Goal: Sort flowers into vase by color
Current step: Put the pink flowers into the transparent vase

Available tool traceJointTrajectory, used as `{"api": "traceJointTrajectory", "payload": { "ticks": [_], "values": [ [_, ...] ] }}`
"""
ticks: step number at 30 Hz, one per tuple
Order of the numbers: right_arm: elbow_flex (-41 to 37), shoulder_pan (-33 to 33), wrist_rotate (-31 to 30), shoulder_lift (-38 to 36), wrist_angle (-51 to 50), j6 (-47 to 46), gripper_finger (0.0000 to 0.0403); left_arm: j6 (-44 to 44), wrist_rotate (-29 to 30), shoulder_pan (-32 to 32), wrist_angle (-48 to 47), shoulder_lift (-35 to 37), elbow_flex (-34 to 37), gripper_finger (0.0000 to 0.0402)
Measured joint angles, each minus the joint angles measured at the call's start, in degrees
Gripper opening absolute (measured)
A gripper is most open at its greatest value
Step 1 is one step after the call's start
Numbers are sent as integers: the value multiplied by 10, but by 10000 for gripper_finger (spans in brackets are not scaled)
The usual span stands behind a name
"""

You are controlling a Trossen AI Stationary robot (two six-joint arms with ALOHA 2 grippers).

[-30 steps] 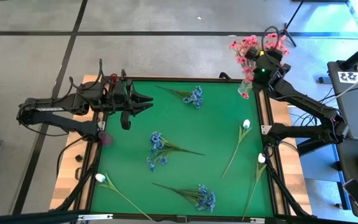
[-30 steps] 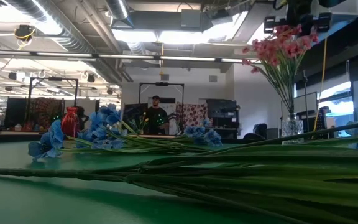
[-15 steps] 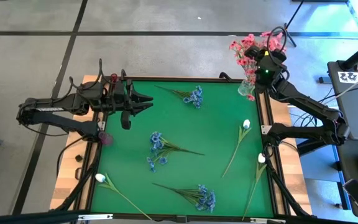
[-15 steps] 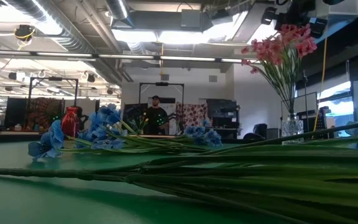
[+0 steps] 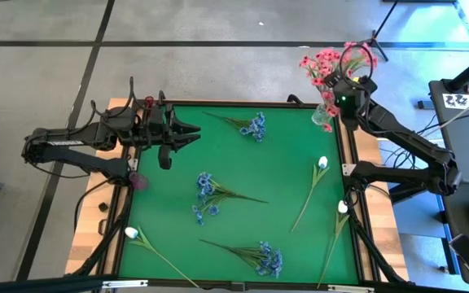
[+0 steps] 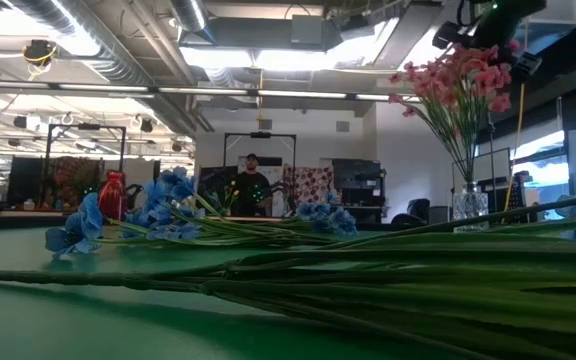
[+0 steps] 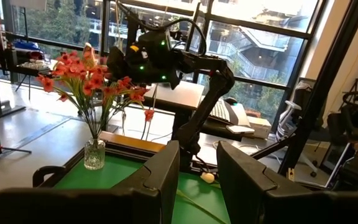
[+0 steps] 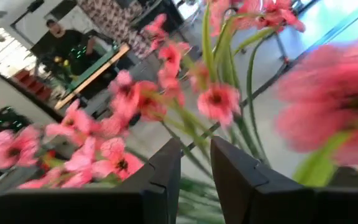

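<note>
A clear glass vase [image 5: 324,120] stands at the table's far right corner and holds a bunch of pink flowers [image 5: 320,63] upright by their stems. My right gripper [image 8: 196,152] hovers open among the pink blooms [image 8: 129,106], above the vase; a thin green stem runs behind its fingers. My left gripper [image 5: 195,132] waits open over the far left of the mat. Blue sprigs [image 5: 255,126] [image 5: 210,195] [image 5: 263,256] and white buds [image 5: 322,163] [image 5: 342,207] [image 5: 131,233] lie flat on the green mat.
A small red vase [image 6: 113,195] stands at the far left corner and a dark pink object [image 5: 137,181] sits at the left edge. Long green stems [image 6: 368,280] lie across the near mat. A person [image 6: 251,185] stands in the room beyond the table.
My right gripper has shifted a little above the vase, first toward the table's right edge and then slightly toward the near edge. The pink blooms under it have swayed, and a low pink cluster beside the vase has shifted slightly.
</note>
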State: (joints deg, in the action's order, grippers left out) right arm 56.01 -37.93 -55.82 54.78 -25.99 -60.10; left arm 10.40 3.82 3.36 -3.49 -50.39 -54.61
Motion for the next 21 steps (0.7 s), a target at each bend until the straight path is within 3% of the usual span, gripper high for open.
{"api": "traceJointTrajectory", "payload": {
  "ticks": [21],
  "values": [
    [0,0,136,-82,-12,-15,88,-3,0,0,0,0,0,105]
  ]
}}
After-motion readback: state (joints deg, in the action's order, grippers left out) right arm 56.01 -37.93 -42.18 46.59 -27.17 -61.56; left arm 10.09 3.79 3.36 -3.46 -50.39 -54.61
